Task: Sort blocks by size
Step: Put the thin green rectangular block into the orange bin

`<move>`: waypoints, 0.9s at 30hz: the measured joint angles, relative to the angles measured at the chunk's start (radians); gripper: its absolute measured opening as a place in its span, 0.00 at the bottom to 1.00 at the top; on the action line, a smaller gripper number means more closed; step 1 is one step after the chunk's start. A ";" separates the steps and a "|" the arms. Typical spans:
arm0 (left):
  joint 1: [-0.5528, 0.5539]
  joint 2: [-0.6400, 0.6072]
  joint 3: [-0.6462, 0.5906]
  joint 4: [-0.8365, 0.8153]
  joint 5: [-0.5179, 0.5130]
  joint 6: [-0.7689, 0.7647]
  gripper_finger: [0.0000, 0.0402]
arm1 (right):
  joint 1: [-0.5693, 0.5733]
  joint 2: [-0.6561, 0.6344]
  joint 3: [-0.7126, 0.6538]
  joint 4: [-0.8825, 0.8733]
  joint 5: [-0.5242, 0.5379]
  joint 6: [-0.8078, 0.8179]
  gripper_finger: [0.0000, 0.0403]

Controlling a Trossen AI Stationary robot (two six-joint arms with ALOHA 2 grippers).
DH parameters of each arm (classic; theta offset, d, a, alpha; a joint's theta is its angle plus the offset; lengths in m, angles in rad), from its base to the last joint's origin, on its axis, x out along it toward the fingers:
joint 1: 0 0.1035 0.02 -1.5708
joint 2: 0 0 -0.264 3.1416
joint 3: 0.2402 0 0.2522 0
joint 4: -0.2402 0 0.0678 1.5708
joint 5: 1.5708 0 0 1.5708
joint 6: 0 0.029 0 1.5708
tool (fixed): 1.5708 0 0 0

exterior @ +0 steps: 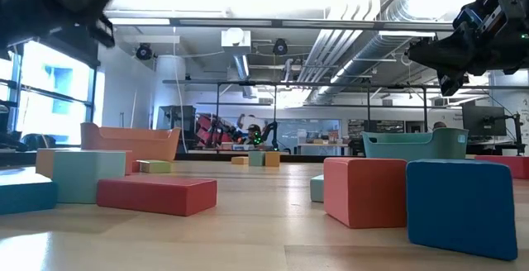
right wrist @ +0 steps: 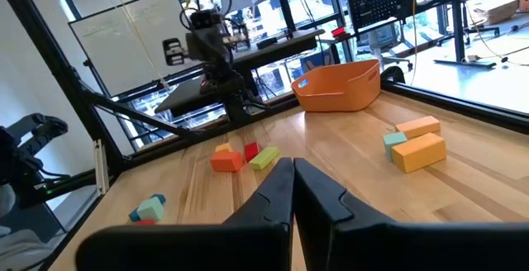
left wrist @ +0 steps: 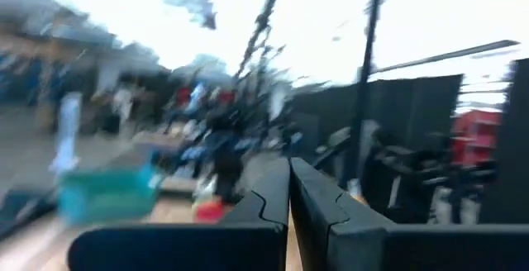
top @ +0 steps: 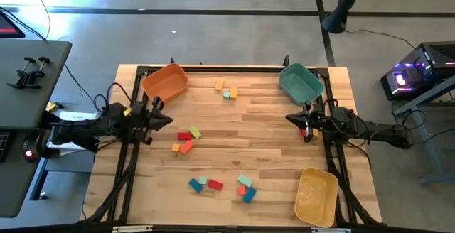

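Note:
The blocks lie flat on the wooden table in loose groups. An orange, yellow and teal group is toward the far edge. A red, green and orange group is left of centre. Several blue, teal and red blocks lie near the front, close up in the low view. My left gripper hangs shut above the table's left side, pointing toward the centre, with nothing in it. My right gripper hangs shut over the right side, facing it, with nothing in it.
An orange bin stands at the far left corner, a teal bin at the far right and a yellow bin at the near right. Black frame rails run along the table's left, right and far edges.

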 joint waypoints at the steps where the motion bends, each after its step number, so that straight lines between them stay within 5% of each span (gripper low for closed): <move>1: -0.006 0.025 0.001 0.039 0.002 0.015 0.00 | 0.000 0.000 0.000 0.000 0.000 0.000 0.00; 7: -0.032 0.260 0.034 0.052 -0.068 0.166 0.01 | 0.000 0.000 0.000 0.000 0.000 0.000 0.00; 13: -0.018 0.565 0.206 -0.184 -0.149 0.280 0.14 | 0.000 0.000 0.000 0.000 0.000 0.000 0.00; 21: 0.016 1.001 0.482 -0.625 -0.185 0.110 0.38 | 0.000 0.000 0.000 0.000 0.000 0.000 0.00; 27: -0.011 1.253 0.578 -0.795 -0.184 0.063 0.40 | 0.000 0.000 0.000 0.000 0.000 0.000 0.00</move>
